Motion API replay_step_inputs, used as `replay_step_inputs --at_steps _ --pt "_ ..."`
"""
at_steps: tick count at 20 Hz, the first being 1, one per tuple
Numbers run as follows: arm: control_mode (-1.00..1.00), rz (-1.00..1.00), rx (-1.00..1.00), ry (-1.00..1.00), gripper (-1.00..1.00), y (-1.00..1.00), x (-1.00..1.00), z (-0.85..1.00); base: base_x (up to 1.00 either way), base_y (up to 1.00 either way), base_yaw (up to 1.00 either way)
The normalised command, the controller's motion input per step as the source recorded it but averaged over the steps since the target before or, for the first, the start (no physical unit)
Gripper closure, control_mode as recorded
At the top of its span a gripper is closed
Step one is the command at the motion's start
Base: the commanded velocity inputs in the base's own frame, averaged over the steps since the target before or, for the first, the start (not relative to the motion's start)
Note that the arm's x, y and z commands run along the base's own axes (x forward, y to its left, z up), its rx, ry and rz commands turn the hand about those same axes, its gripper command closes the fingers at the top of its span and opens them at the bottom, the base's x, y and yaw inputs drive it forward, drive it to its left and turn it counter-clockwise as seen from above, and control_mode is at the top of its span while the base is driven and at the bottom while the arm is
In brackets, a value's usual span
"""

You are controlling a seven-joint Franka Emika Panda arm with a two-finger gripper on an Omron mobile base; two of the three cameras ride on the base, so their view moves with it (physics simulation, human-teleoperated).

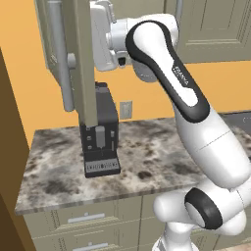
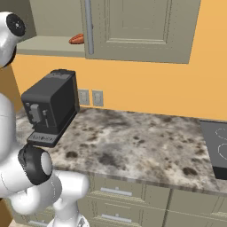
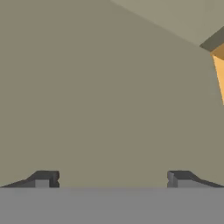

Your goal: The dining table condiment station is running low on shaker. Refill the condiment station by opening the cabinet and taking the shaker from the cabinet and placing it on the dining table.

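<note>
The cabinet [image 2: 142, 31] stands with its left door [image 1: 73, 54] swung open toward the robot, edge-on in the left base view, its long grey bar handle [image 1: 61, 54] facing left. Inside, on the shelf [image 2: 48, 44] seen in the right base view, a reddish-brown oval lump [image 2: 76, 39] lies set back from the front edge, partly behind the bar handle of the closed right-hand door. Whether the shaker sits in there cannot be told; the rest of the interior is hidden.

The gripper [image 3: 112, 179] is raised to cabinet height, its two dark fingertips [image 3: 43, 179] spread wide apart with nothing between them, facing a plain beige-grey cabinet surface close ahead; a sliver of orange wall [image 3: 220, 74] shows at the right edge.

Below, a black coffee machine [image 1: 100, 137] stands on the mottled stone counter [image 2: 133, 142], beside two wall outlets [image 2: 91, 97]. Drawers with short handles [image 2: 115, 191] run beneath, and a dark cooktop [image 2: 217, 146] sits at the counter's right end.
</note>
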Motion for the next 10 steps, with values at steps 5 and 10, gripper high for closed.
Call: replay_step_inputs --at_steps 5,10 --pt "-1.00 -0.06 -0.02 -0.01 -1.00 0.48 0.02 0.00 0.00 0.00 0.00" --pt "-1.00 -0.02 0.00 -0.08 -1.00 -0.64 -0.12 0.00 0.00 0.00 0.00"
